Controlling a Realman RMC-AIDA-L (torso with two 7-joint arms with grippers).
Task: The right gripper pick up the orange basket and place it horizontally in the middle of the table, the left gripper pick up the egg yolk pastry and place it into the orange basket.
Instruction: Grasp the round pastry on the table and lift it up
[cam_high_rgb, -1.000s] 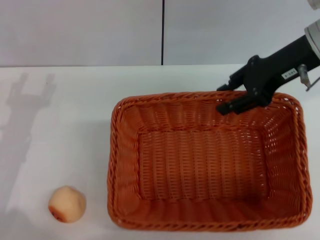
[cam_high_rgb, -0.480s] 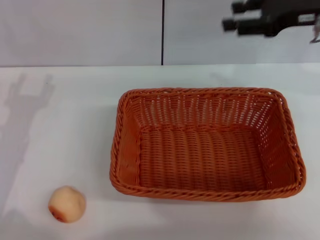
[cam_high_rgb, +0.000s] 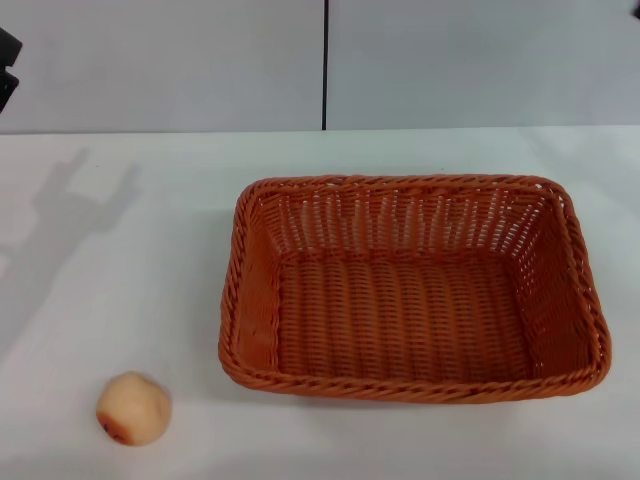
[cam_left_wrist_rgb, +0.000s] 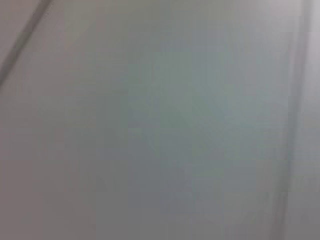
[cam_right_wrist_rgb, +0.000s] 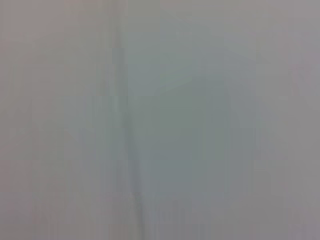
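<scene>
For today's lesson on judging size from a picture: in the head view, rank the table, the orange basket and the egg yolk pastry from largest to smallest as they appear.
1. The table
2. The orange basket
3. The egg yolk pastry

No close calls here.

woven wicker-look orange basket (cam_high_rgb: 412, 290), ribbed and matt; smooth matt white table (cam_high_rgb: 120, 270); egg yolk pastry (cam_high_rgb: 134, 408) soft, matt.

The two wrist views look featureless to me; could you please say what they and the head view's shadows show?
Left wrist view: blurred grey, nothing identifiable. Right wrist view: the same. Head view: sharp; a forked grey shadow lies on the wide white table at far left, a soft one beneath the orange woven rectangular basket.
</scene>
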